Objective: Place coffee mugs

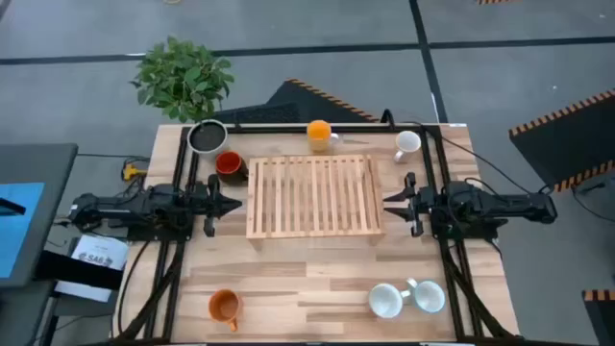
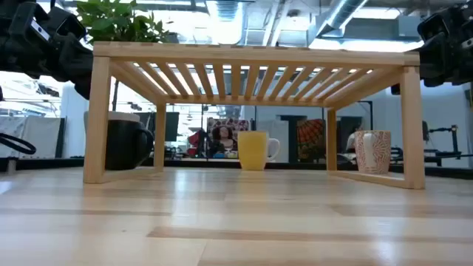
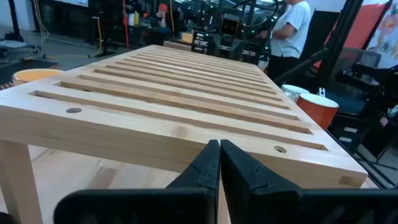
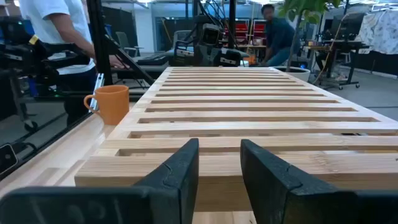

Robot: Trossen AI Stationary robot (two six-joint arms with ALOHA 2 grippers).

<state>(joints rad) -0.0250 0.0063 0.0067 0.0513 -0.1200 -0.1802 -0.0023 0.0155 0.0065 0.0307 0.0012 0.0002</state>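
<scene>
Six mugs stand on their bases on the table around a wooden slatted rack [image 1: 312,197]. The red one [image 1: 228,164] is by the rack's far left corner. The yellow-orange one [image 1: 320,134] and a white one [image 1: 407,144] are behind the rack. The darker orange one [image 1: 224,306] is at the near left, and two white ones [image 1: 385,300] [image 1: 428,295] are at the near right. My left gripper [image 1: 237,204] hovers shut [image 3: 219,163] just off the rack's left end. My right gripper [image 1: 387,202] hovers open [image 4: 219,168] off its right end. Neither touches anything.
A wider pale pot with a dark inside [image 1: 207,136] stands at the far left, with a plant [image 1: 183,77] growing in it. The rack stands on legs, with open room beneath it [image 2: 244,133]. Bare table [image 1: 307,288] lies between the near mugs. People show in the room beyond.
</scene>
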